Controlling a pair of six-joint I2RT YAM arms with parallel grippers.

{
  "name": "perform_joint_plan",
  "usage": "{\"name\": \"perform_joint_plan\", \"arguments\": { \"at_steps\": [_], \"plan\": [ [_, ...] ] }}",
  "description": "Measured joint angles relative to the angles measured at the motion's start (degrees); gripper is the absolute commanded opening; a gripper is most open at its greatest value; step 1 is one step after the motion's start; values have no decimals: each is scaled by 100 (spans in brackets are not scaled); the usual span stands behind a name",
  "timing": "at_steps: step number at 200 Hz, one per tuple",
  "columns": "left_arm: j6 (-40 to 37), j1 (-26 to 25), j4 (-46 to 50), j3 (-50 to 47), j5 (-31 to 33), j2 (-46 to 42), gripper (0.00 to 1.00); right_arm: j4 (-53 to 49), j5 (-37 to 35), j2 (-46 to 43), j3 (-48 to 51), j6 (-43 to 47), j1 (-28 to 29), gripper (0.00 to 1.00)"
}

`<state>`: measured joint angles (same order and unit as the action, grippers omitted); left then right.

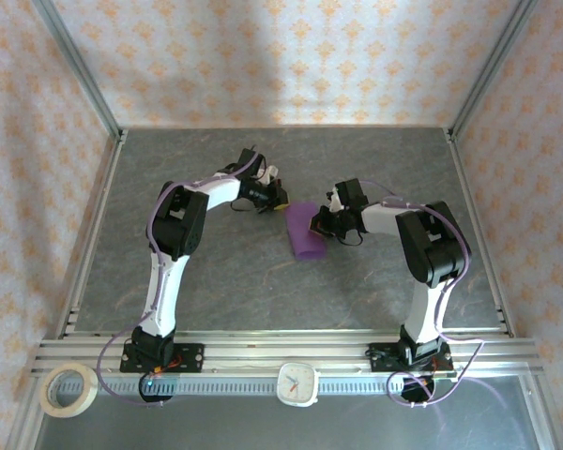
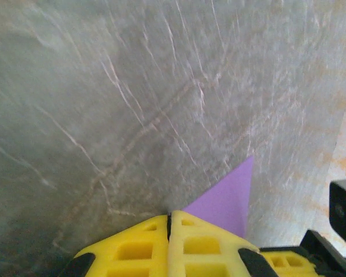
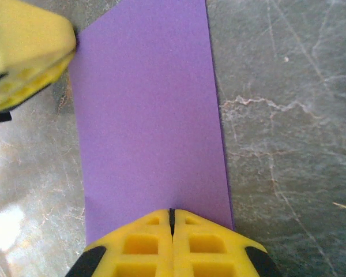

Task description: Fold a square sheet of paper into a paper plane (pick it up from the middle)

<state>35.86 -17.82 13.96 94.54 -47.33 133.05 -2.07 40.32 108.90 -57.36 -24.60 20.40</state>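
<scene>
One purple sheet of paper (image 1: 305, 231) is being shown on one grey table (image 1: 263, 291); two robot arms are being counted, a left arm (image 1: 174, 253) and a right arm (image 1: 430, 258); two yellow-fingered grippers are being counted, a left gripper (image 1: 278, 194) and a right gripper (image 1: 319, 225); one roll of tape (image 1: 68, 390) and one small clock (image 1: 297, 382) are being shown.

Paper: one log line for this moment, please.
paper: oblong, on table | left gripper: shut, by its corner | right gripper: shut, at its middle
</scene>
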Motion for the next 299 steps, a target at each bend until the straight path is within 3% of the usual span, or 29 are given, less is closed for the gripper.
{"name": "perform_joint_plan", "arguments": {
  "at_steps": [62,125,181,299],
  "plan": [
    [330,33,70,83,118,9,0,0,0,0,0,-2,0,0],
    [863,-90,-577,-1331,170,-994,0,0,0,0,0,-24,0,0],
    [1220,-531,-1106,-1781,122,-1196,0,0,-2,-2,2,-42,0,0],
    [914,-667,-1342,-2188,138,-1152,0,190,-2,-33,122,-96,0,0]
  ]
}}
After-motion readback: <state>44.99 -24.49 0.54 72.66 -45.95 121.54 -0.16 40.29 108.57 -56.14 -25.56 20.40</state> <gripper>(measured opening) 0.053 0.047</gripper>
